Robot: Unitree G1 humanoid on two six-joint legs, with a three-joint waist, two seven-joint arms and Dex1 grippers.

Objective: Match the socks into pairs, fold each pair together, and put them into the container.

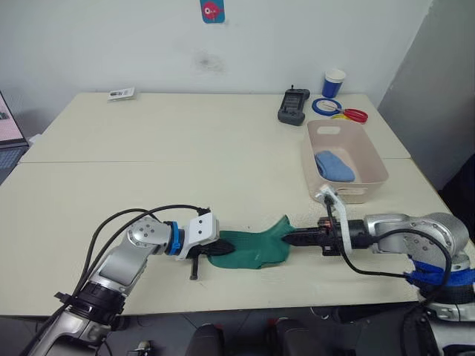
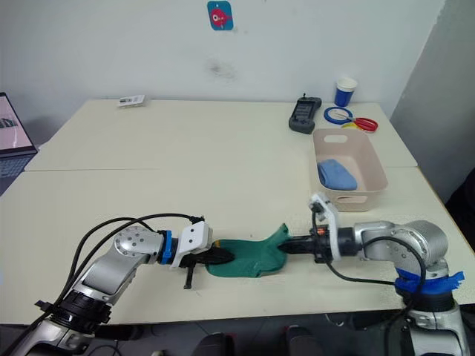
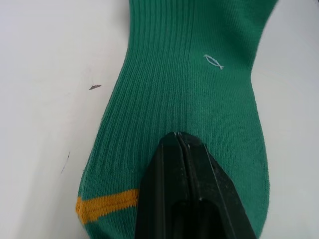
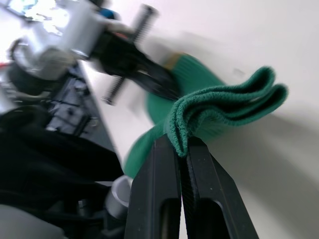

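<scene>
Your left hand is pinching the toe end of the dark green socks, its black fingers pressed together on the ribbed knit just past the yellow stripe. Your right hand is clamping the opposite end: its fingers are gripping the cuff edge, where at least two layers of green fabric are showing, so you are probably holding the pair stacked. Between the two hands the socks are lying flat on the desk, stretched lightly, with the cuff lifted a little at the right hand's side.

Judging by the knit, the material is light, soft and limp, with no stiffness to hold a fold unaided. It is sagging wherever it is unsupported. Slip risk appears low on the ribbing, but a shallow pinch could let one layer escape. Taking hold deep across both layers at cuff and toe looks the safest grasp.

Beyond your right hand, further from you, the pink container is standing near the desk's edge, already holding a folded light blue pair. Behind it are sitting a blue-and-white cup, coloured rings and a dark remote-like device.
</scene>
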